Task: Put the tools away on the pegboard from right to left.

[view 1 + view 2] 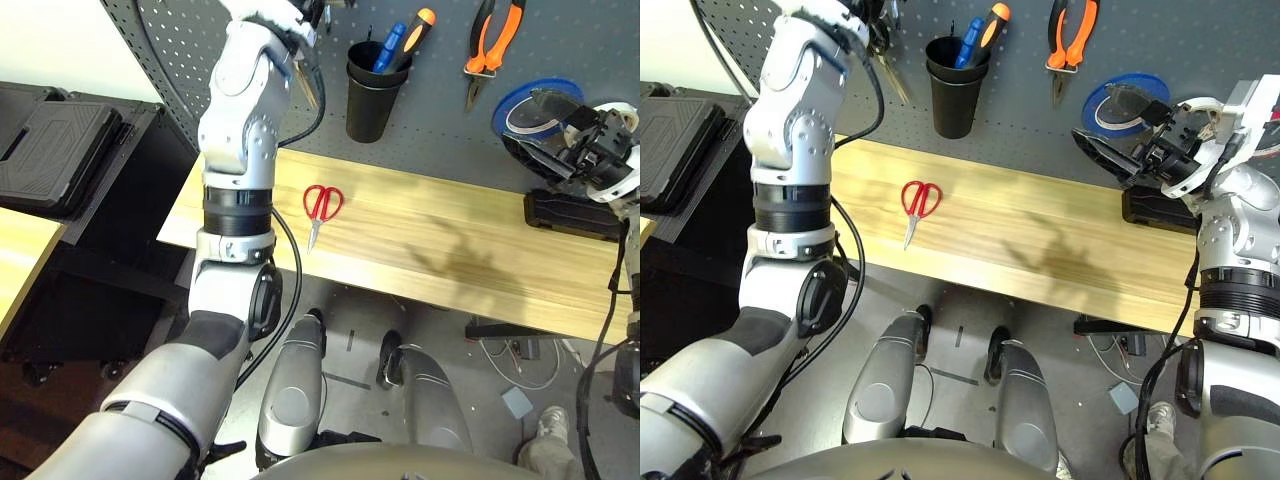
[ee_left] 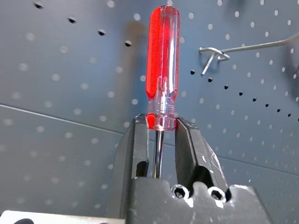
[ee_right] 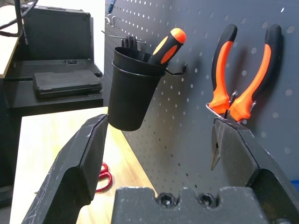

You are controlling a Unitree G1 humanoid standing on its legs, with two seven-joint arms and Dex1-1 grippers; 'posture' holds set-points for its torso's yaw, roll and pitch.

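The left end effector (image 2: 161,144) is raised against the pegboard (image 1: 420,110), up at about 11 o'clock in the head view, and it is clamped on the lower end of the red-handled screwdriver's handle. Its two black fingers (image 2: 133,149) pinch the bottom end of the clear red handle, which stands straight up past the fingertips, close to the perforated panel. A bare wire hook (image 2: 219,52) sticks out of the board at about 2 o'clock from the handle, apart from it.

The right end effector (image 3: 161,140) hangs at the 3 o'clock side of the scene with its jaws spread wide and nothing between them. Seen along its fingers, the orange-and-black-handled pliers (image 3: 243,70) hang on a hook in the board, nose down, and the black cup (image 3: 131,88) hangs beside them with an orange-and-black handle (image 3: 168,44) poking out of it.

In the head view the cup (image 1: 375,90) sits at about 12 o'clock on the board, the pliers (image 1: 492,45) at 1 o'clock, and a blue tape roll (image 1: 535,100) at 2 o'clock, just beside the right end effector.

The red-handled scissors (image 1: 321,207) lie flat on the wooden tabletop (image 1: 440,250), tips pointing toward its near edge, well below the left end effector and at about 5 o'clock from it, touching neither end effector.
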